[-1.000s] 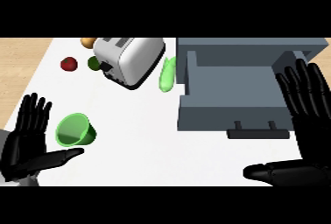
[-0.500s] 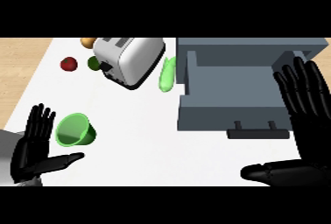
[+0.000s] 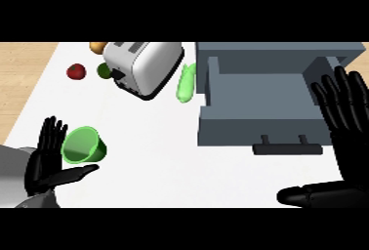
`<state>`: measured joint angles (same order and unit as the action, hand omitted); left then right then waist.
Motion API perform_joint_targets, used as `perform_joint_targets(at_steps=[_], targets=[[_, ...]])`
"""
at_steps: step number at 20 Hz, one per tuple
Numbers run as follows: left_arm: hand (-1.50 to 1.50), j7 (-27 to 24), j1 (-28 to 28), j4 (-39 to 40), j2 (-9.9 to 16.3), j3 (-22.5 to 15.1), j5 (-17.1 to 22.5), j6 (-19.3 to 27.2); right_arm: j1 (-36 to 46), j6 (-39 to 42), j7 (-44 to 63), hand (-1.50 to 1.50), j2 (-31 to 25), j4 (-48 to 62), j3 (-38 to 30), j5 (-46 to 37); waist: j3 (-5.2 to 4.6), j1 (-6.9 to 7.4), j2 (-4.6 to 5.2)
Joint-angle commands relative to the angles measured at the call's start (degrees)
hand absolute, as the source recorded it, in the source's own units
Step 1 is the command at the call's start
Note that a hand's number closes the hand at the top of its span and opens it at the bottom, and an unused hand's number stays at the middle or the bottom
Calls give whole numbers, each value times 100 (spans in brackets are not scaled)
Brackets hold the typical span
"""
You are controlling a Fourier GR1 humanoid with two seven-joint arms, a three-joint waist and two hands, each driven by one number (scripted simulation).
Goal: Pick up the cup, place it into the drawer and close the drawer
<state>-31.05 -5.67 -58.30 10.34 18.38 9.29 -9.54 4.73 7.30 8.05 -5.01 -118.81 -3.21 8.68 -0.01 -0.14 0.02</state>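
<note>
While the fingers point(image 3: 51, 134) of the left hand point(image 3: 45, 166) stand straight and spread at the lower left, holding nothing, the thumb juts out to the right below the cup point(image 3: 84, 145). The cup lies just beside that hand, its left rim against or partly behind the fingertips; whether they touch cannot be told. The right hand point(image 3: 351, 141) shows at the right edge, its fingers wide and straight, pointing up over the drawer's right wall, its thumb sticking out leftward near the lower edge, holding nothing.

The cup is bright green, short and round, its open mouth tilted toward the view, the inside a darker green than the rim. It sits on the white table point(image 3: 158, 161), well apart from the drawer point(image 3: 263, 105).

The drawer is grey, pulled out, with bare floor and raised walls, and a dark handle on its near front. Between cup and drawer lies only bare table. Farther back stands a white toaster point(image 3: 144, 66), set at a slant, with a long green vegetable point(image 3: 187, 84) just beside it, near the drawer's left wall. Left of the toaster lie a red fruit point(image 3: 76, 72), a dark green one point(image 3: 105, 71) and an orange-brown one point(image 3: 99, 47).
</note>
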Motion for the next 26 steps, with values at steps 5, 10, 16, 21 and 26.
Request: perform_joint_targets(at_steps=[5,10,16,21,26], targets=[[-150,-591,-464,1039,205,90,53,24,374,34,502,-150,-184,-66,-205,286,0,7,-2],[-150,-1436,-672,2328,346,84,-148,-132,97,196,182,-150,-156,3,-294,415,-1,-13,3],[-150,-1623,-647,2405,397,-43,-89,-333,3,175,134,-150,-128,-66,-217,242,0,-3,-1],[-150,-2126,-1449,3434,288,15,-209,-79,238,82,190,-150,-120,-3,-274,250,-4,-31,10],[-150,-2328,-1440,3870,435,34,-79,-611,140,7,219,-150,87,-53,202,-76,-5,-27,11]])
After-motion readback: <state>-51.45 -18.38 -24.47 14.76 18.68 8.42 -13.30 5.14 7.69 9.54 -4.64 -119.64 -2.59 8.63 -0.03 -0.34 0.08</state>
